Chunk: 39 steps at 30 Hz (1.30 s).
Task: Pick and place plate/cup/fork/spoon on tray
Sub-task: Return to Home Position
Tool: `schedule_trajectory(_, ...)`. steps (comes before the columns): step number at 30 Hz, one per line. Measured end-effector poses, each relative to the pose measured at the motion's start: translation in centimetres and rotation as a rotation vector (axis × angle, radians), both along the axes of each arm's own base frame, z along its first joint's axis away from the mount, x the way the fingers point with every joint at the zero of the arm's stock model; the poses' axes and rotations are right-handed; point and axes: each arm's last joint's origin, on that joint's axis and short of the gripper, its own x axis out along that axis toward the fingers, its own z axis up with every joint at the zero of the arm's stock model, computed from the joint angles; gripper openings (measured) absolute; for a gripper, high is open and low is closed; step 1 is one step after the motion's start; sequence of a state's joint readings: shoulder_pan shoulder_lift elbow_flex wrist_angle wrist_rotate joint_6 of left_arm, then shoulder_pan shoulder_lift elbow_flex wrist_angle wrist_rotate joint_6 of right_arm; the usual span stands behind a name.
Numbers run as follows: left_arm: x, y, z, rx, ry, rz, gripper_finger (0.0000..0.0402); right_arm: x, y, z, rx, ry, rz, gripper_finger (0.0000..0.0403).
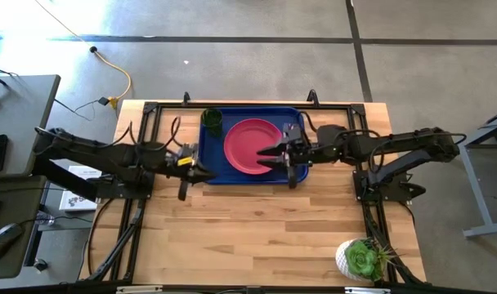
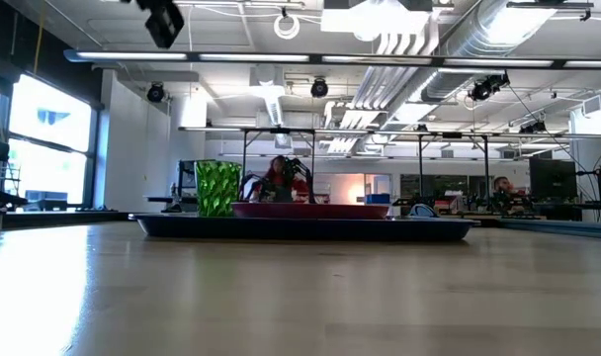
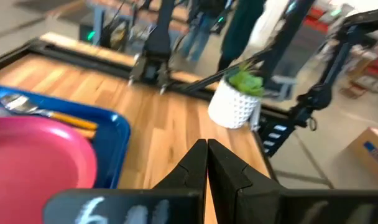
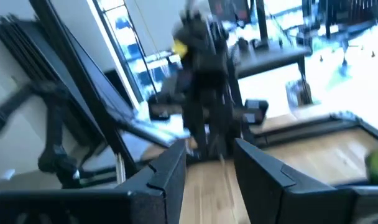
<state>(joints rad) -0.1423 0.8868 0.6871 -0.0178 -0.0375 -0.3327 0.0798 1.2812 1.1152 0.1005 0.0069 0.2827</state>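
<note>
On the wooden table (image 1: 257,220), the left end effector (image 1: 206,174) is closed empty; the spoon (image 3: 46,112) seemingly lies along the tray (image 1: 212,167) edge.

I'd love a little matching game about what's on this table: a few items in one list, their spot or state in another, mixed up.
Things:
1. round pink-red plastic plate
2. small dark green translucent cup
3. green succulent in a white pot
4. left pincer

Places or states:
A. shut, with nothing in it
B. on the bare wooden table, away from the tray
C. in the middle of the dark blue rectangular tray
D. in a corner of the tray

Pairs: 1-C, 2-D, 3-B, 4-A
</note>
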Motion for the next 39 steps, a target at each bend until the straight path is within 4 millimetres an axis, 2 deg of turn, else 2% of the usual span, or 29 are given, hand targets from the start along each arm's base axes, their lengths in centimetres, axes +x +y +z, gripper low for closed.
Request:
schedule_trajectory(6,-2.4,-0.2,-4.8,-0.010,-0.075,-0.027,0.0005,0.0,-0.1,0.9,-0.007,-0.096,-0.005,0.0126)
schedule_trajectory(14,-5.7,0.3,-10.5,-0.041,-0.210,-0.032,0.0005,0.1,-1.5,1.0,0.036,-0.103,-0.051,0.0126)
schedule_trajectory(19,-6.9,0.5,-12.5,-0.061,-0.259,-0.030,0.0005,0.1,-2.4,1.0,0.058,-0.105,-0.071,0.0126)
schedule_trajectory(25,-7.4,0.6,-12.7,-0.015,-0.228,-0.029,0.0005,-0.4,-3.8,1.1,0.026,-0.087,-0.020,0.0126)
schedule_trajectory(28,-7.6,0.7,-12.7,-0.013,-0.224,-0.029,0.0005,-2.2,-4.8,1.9,-0.044,-0.062,-0.053,0.0126)
schedule_trajectory(32,-8.0,0.8,-12.4,-0.015,-0.250,-0.026,0.0005,-6.4,-5.7,3.4,-0.130,-0.031,-0.130,0.0126)
schedule_trajectory(35,-8.4,0.9,-12.1,0.030,-0.293,-0.022,0.0005,-9.8,-5.8,4.3,-0.189,-0.008,-0.201,0.0126)
schedule_trajectory(39,-8.8,0.9,-11.9,0.058,-0.320,-0.021,0.0005,-13.7,-5.5,4.2,-0.213,0.043,-0.283,0.0126)
